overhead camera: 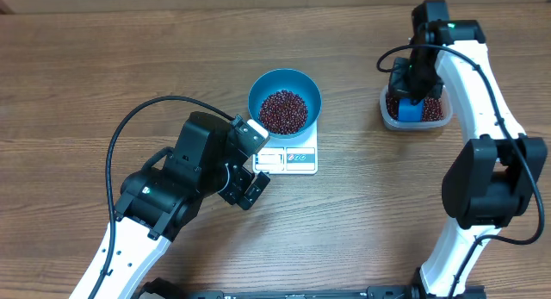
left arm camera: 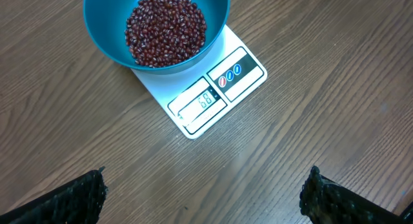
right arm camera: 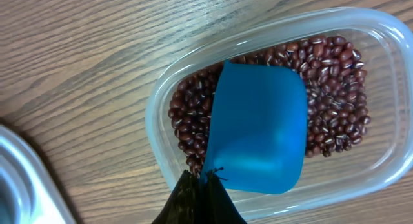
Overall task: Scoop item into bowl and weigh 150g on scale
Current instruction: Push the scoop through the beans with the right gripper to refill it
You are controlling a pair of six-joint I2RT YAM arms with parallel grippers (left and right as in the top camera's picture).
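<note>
Overhead: no brand name legible anywhere; the scale (overhead camera: 291, 158) shows only small marks on its near strip, too tiny to read from here. The teal bowl (overhead camera: 285, 101) sits on the scale's far part and holds a maroon heap of beans (overhead camera: 283, 111) covering its bottom. The left arm lies near and left of the scale. At far right, the right arm hides much of the clear tub (overhead camera: 416, 118), with a blue scoop (overhead camera: 410, 109) showing in it. Left wrist view: the display (left arm camera: 202, 101) shows two dark digits, too small to read with certainty; the button panel (left arm camera: 230, 74) carries three oval marks, one red and two blue. The bowl's far rim is cut off. The left gripper (left arm camera: 206, 208) is released, fingers spread wide at the bottom corners over bare table (left arm camera: 322, 108), touching nothing. Right wrist view: the right gripper (right arm camera: 201, 198) is clenched on the scoop's (right arm camera: 258, 130) near edge; the handle is hidden under the fingertips. The scoop rests over more beans in the tub, each bean glossy with a pale seam. A grey rim (right arm camera: 19, 179) is cut off at the left; cannot identify.
</note>
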